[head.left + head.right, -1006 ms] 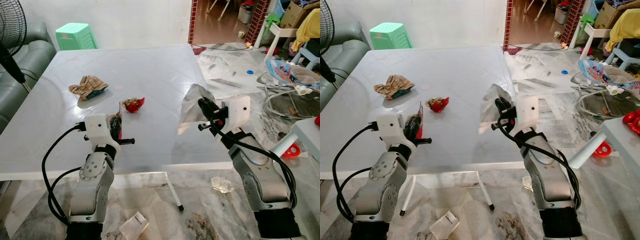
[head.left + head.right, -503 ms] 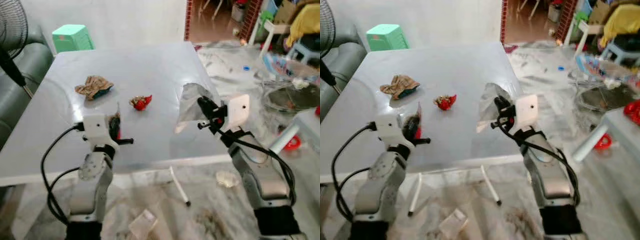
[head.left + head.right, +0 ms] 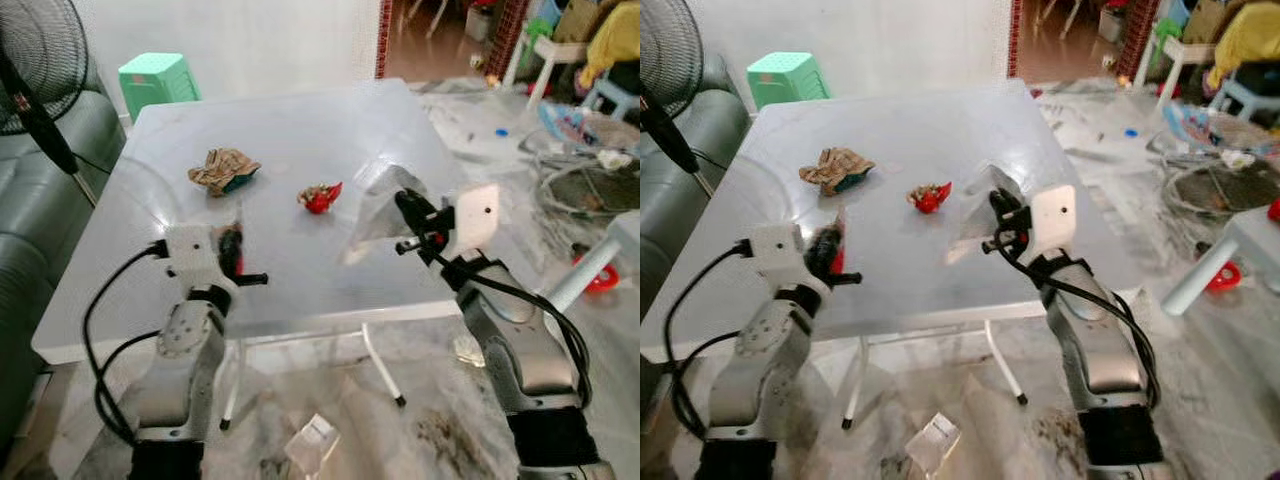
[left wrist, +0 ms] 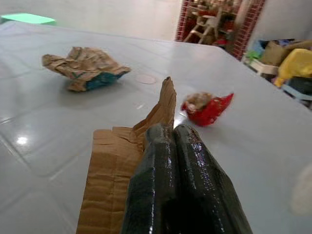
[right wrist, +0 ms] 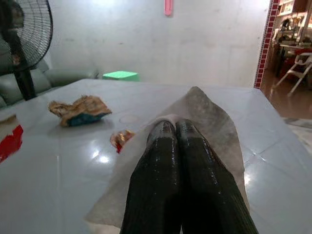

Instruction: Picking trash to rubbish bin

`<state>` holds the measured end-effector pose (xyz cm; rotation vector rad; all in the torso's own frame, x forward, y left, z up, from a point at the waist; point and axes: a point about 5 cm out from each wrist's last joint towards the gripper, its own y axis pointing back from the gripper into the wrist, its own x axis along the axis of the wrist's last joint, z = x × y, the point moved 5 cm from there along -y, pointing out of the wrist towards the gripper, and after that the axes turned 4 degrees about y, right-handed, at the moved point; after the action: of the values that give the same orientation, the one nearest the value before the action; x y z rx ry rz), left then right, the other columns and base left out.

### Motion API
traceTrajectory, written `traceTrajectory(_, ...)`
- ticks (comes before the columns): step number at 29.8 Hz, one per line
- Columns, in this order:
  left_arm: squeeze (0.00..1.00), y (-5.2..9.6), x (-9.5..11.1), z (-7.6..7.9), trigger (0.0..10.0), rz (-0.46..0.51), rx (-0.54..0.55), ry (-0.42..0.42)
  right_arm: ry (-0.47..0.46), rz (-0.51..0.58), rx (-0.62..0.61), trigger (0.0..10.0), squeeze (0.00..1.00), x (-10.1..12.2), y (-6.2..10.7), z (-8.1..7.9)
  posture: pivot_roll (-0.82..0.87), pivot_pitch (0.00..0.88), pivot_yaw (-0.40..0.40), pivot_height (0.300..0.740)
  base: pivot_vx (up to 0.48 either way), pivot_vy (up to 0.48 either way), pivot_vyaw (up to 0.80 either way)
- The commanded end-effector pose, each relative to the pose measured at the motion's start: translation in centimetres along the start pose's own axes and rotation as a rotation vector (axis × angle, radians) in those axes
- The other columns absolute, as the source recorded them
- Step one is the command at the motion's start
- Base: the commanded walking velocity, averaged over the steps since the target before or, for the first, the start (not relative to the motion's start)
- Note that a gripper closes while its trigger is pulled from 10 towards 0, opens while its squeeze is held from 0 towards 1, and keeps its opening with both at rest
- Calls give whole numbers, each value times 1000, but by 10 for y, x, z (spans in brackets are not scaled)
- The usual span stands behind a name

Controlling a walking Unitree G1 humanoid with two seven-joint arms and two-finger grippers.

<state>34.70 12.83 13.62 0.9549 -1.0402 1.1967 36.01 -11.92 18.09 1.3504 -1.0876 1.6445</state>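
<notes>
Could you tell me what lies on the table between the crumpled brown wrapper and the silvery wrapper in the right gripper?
In the left eye view, a small red wrapper lies between the crumpled brown wrapper and the silvery wrapper.

Daylight is soft and even, dimmer toward the doorway (image 3: 440, 30) at one o'clock. The glossy white table (image 3: 290, 130) carries pale glare patches, with small bright specks beside the red wrapper (image 5: 122, 139) in the right wrist view. Shadows beneath the table are faint. Both eye views are slightly soft, most so at the far right clutter and the floor at six o'clock. In the wrist views the close black fingers (image 4: 165, 185) shine, and the background beyond blurs.
</notes>
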Motion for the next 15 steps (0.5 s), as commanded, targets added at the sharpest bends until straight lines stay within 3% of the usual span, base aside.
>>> traceTrajectory(1, 0, 0, 5, -3, 863, 7, 2, -13, 2, 9, 4, 0, 0, 4, -3, -2, -21, 6, 43, 740, 0, 0, 0)
traceTrajectory(11, 0, 0, 4, 1, 549, 4, -13, -5, -26, -3, -11, 0, 0, 2, -3, 0, -24, 11, 42, 740, 0, 0, 0)
traceTrajectory(15, 0, 0, 3, 1, 510, 0, -14, 1, -31, -11, -19, 0, 0, 0, -3, 2, -26, 11, 42, 740, 0, 0, -800)
